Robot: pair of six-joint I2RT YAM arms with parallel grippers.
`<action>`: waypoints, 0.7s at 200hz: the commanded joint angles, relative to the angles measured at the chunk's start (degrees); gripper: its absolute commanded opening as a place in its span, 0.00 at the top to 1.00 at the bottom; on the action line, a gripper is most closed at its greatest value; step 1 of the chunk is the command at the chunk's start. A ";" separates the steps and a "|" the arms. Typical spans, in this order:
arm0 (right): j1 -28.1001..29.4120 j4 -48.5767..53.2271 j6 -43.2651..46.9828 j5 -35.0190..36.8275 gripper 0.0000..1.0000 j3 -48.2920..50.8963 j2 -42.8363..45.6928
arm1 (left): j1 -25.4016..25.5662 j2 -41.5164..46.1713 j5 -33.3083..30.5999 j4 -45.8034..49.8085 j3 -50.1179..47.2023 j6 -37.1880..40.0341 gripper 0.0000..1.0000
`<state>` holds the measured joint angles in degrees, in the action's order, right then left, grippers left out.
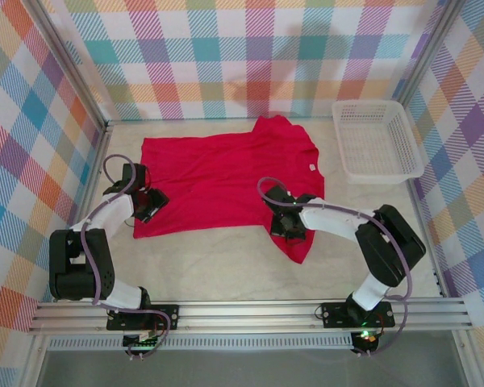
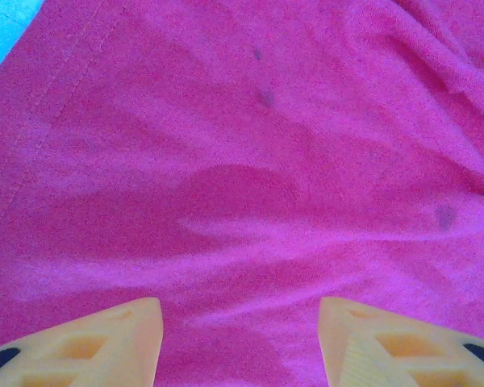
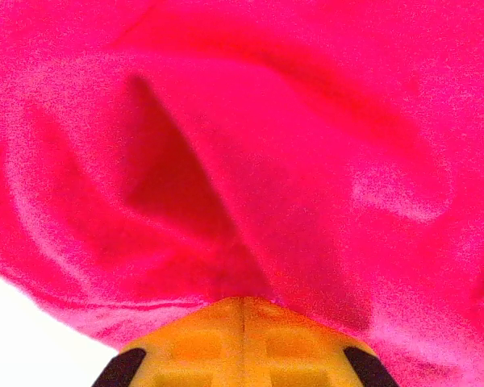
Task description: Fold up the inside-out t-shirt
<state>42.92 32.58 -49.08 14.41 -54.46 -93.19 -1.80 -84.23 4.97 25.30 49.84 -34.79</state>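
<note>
— Pinching a fold of the inside-out t-shirt [image 1: 218,181] with my right gripper [image 1: 289,228], jaws pressed together on the lower sleeve, right of centre.
— And the left?
— My left gripper [image 1: 149,203] is part open at the hem corner, lower left of the cloth.
— How does the shirt lie?
— Long axis left to right across mid-frame, collar end right, its body up-frame of both pincers. Only the right, I judge, holds the cloth.

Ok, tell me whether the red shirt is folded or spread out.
Spread out: the t-shirt lies mostly flat on the table, no fold made. Its cloth bunches in the shut right pincer.
</note>
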 commanded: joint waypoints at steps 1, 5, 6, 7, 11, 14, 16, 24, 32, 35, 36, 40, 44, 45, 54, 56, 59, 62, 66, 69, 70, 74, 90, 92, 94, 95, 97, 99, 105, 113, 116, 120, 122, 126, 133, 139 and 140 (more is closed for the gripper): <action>1.64 2.89 -1.28 0.45 1.00 -0.91 4.59 | -0.35 -1.18 -1.01 0.93 0.64 1.43 0.46; 2.00 3.28 -1.43 0.79 1.00 -0.79 5.25 | -0.35 -1.27 -1.08 0.97 0.67 1.48 0.46; 2.04 3.32 -1.44 0.83 1.00 -0.76 5.45 | -0.37 -1.28 -1.09 0.98 0.72 1.48 0.46; 2.11 3.39 -1.49 0.90 1.00 -0.75 5.68 | -0.38 -1.33 -1.10 0.98 0.75 1.52 0.46; 2.39 3.61 -1.70 1.17 1.00 -0.61 6.33 | -0.37 -1.42 -1.15 0.98 0.77 1.62 0.46; 2.43 3.59 -1.76 1.22 1.00 -0.43 6.80 | -0.35 -1.46 -1.14 0.99 0.70 1.57 0.46; 2.54 3.51 -1.80 1.23 1.00 -0.29 7.14 | -0.34 -1.53 -1.11 0.98 0.80 1.61 0.46; 2.59 2.85 -1.76 1.06 1.00 0.40 8.11 | -0.39 -1.66 -1.04 0.98 0.87 1.52 0.46; 2.61 2.52 -1.69 1.37 1.00 0.75 8.51 | -0.35 -1.80 -0.93 0.83 0.84 1.45 0.46; 2.61 2.48 -1.53 1.48 1.00 0.69 8.47 | -0.39 -1.82 -0.85 0.73 0.74 1.43 0.46; 2.66 2.48 -1.45 1.49 1.00 0.67 8.42 | -0.35 -1.82 -0.80 0.72 0.76 1.36 0.46; 2.57 2.22 -1.11 1.58 1.00 0.55 8.21 | -0.39 -1.90 -0.68 0.63 0.78 1.30 0.46; 2.53 2.06 -0.80 1.65 1.00 0.29 7.80 | -0.39 -1.97 -0.51 0.55 0.86 1.33 0.46; 2.53 2.06 -0.73 1.66 1.00 0.17 7.69 | -0.39 -1.98 -0.50 0.55 0.82 1.27 0.46; 2.58 1.89 -0.33 1.59 1.00 -0.81 6.57 | -0.35 -2.08 -0.25 0.45 0.90 1.28 0.46; 2.58 1.88 -0.27 1.47 1.00 -1.00 6.30 | -0.36 -2.08 -0.28 0.45 0.94 1.23 0.46; 2.55 1.85 -0.23 1.23 1.00 -1.39 5.93 | -0.39 -2.13 -0.29 0.52 0.95 1.26 0.46; 2.59 1.88 -0.29 0.95 1.00 -1.68 5.57 | -0.33 -2.12 -0.23 0.54 1.03 1.22 0.46; 2.61 1.92 -0.38 0.47 1.00 -2.21 5.21 | -0.38 -2.17 -0.23 0.67 1.08 1.21 0.46; 2.80 1.88 -0.47 0.18 1.00 -2.49 5.08 | -0.38 -2.12 -0.26 0.75 1.18 1.31 0.46; 2.84 1.79 -0.48 0.09 1.00 -2.54 5.01 | -0.39 -2.10 -0.29 0.78 1.20 1.30 0.46; 3.21 1.46 -0.61 -0.14 1.00 -2.74 4.95 | -0.39 -2.08 -0.37 0.87 1.21 1.32 0.46; 5.04 0.46 -1.98 -0.99 1.00 -2.85 5.33 | -0.39 -1.95 -0.49 0.80 1.04 1.32 0.46; 5.31 0.29 -2.20 -1.28 1.00 -2.85 5.37 | -0.39 -1.92 -0.49 0.76 1.02 1.30 0.46; 5.57 0.18 -2.46 -1.49 1.00 -2.91 5.38 | -0.39 -1.91 -0.49 0.73 1.04 1.30 0.46; 5.72 0.15 -2.57 -1.58 1.00 -2.88 5.38 | -0.35 -1.91 -0.49 0.72 1.00 1.30 0.46; 6.09 0.13 -2.83 -1.71 1.00 -2.90 5.43 | -0.34 -1.91 -0.49 0.76 0.94 1.26 0.46; 6.43 0.12 -3.14 -1.92 1.00 -2.93 5.46 | -0.36 -1.97 -0.49 0.66 0.95 1.22 0.46; 7.73 0.13 -4.01 -2.18 1.00 -3.00 5.47 | -0.39 -2.12 -0.49 0.55 0.86 1.21 0.46; 9.70 0.33 -5.24 -2.12 1.00 -3.09 5.40 | -0.39 -2.41 -0.49 0.38 0.69 1.13 0.46; 10.59 0.53 -5.69 -2.03 1.00 -3.11 5.36 | -0.39 -2.47 -0.47 0.37 0.69 1.15 0.46; 11.55 0.81 -6.34 -1.82 1.00 -3.26 5.18 | -0.39 -2.72 -0.49 0.36 0.67 1.12 0.46; 12.19 0.97 -6.72 -1.77 1.00 -3.24 5.09 | -0.39 -2.81 -0.49 0.28 0.58 1.12 0.46; 13.33 1.28 -7.43 -1.53 1.00 -3.26 4.84 | -0.39 -3.04 -0.49 0.28 0.60 1.21 0.46; 14.96 2.03 -8.79 -1.33 1.00 -3.20 4.41 | -0.35 -3.36 -0.49 0.28 0.56 1.25 0.46; 16.43 2.38 -9.89 -1.32 1.00 -2.99 4.04 | -0.39 -3.64 -0.49 0.36 0.69 1.21 0.46; 16.64 2.48 -10.07 -1.36 1.00 -2.92 4.01 | -0.39 -3.69 -0.49 0.36 0.69 1.26 0.46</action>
<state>54.54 33.08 -53.52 13.43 -56.38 -87.74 -1.80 -86.30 4.89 25.28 49.87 -34.61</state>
